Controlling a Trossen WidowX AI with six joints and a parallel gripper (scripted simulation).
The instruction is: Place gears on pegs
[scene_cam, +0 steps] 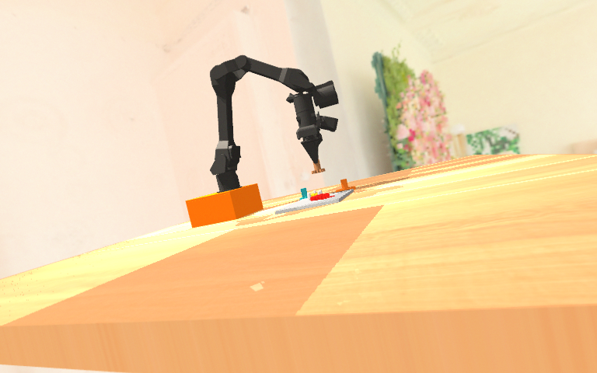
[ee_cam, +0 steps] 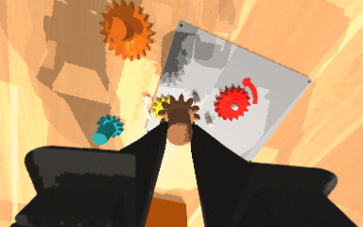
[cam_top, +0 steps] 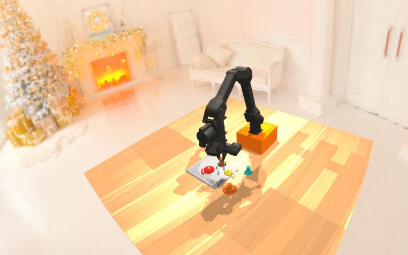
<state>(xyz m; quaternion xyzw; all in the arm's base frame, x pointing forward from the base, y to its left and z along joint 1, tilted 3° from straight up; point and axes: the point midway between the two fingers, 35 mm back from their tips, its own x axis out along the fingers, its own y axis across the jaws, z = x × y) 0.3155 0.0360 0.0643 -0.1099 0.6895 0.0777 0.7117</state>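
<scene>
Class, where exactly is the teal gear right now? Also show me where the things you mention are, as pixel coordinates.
In the top view, the teal gear [cam_top: 248, 171] [ee_cam: 110, 129] stands on the table just right of the grey board [cam_top: 204, 178] [ee_cam: 279, 90], with the yellow gear [cam_top: 228, 172] [ee_cam: 161, 108] its nearest neighbour on the board.

Brown gear [cam_top: 221, 164] [scene_cam: 317, 170] [ee_cam: 180, 113]; bright red gear [cam_top: 209, 169] [scene_cam: 319, 196] [ee_cam: 232, 103]; yellow gear [cam_top: 228, 172] [ee_cam: 162, 107] marked with black; orange gear [cam_top: 229, 189] [scene_cam: 344, 188] [ee_cam: 127, 30]; teal gear [cam_top: 248, 171] [scene_cam: 303, 193] [ee_cam: 110, 128]; grey board [cam_top: 215, 182] [scene_cam: 294, 207] [ee_cam: 279, 80]; black hand [cam_top: 221, 156] [scene_cam: 315, 162] [ee_cam: 179, 128]; wood-grained desk [cam_top: 168, 216] [scene_cam: 308, 263] [ee_cam: 331, 28] in tan and pale yellow.

On the board [cam_top: 196, 170] [scene_cam: 299, 207] [ee_cam: 279, 80], the right gear [cam_top: 209, 169] [scene_cam: 319, 196] [ee_cam: 224, 106] and left gear [cam_top: 228, 172] [scene_cam: 313, 194] [ee_cam: 161, 107] sit apart. Left of the board, on my table [cam_top: 286, 195] [scene_cam: 308, 263] [ee_cam: 19, 57], stand the near loose gear [cam_top: 248, 170] [scene_cam: 303, 193] [ee_cam: 111, 128] and, farther from my base, the far loose gear [cam_top: 229, 189] [scene_cam: 343, 185] [ee_cam: 128, 30]. My held gear [cam_top: 221, 164] [scene_cam: 317, 169] [ee_cam: 180, 111] is above the table.
</scene>
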